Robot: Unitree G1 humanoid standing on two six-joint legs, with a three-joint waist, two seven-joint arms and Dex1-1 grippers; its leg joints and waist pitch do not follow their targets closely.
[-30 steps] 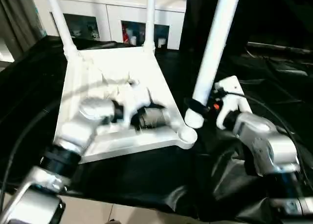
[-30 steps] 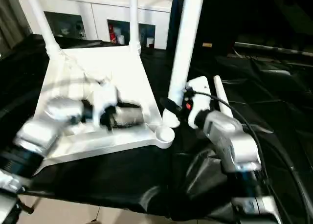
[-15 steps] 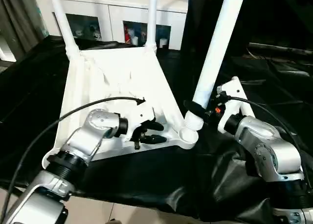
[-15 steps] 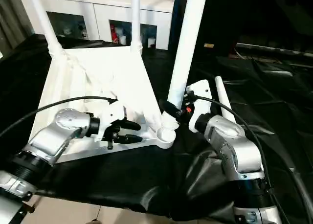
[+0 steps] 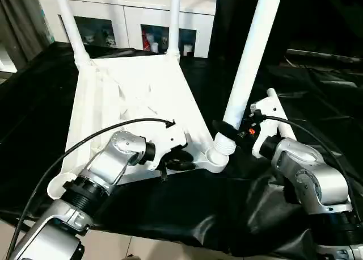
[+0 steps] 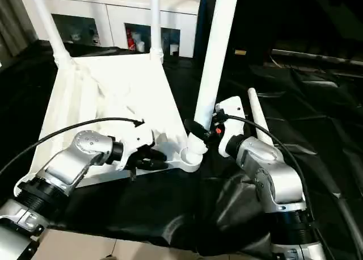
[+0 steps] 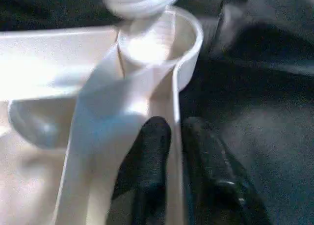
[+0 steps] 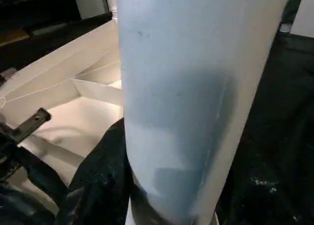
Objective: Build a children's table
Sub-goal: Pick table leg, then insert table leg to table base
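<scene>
On the black cloth (image 5: pixel 187 214) we see the tabletop (image 5: pixel 133 95) lying underside up, w/ two legs (image 5: pixel 71 27) standing in its far corner sockets. Our right gripper (image 5: pixel 231 133) pinches a third leg (image 5: pixel 249 61) near its threaded end, just over the near right socket (image 5: pixel 214 159). Our left gripper (image 7: pixel 171 136) pinches the tabletop's rim beside that socket, fingers either side. Behind stands a white cabinet (image 5: pixel 130 21).
</scene>
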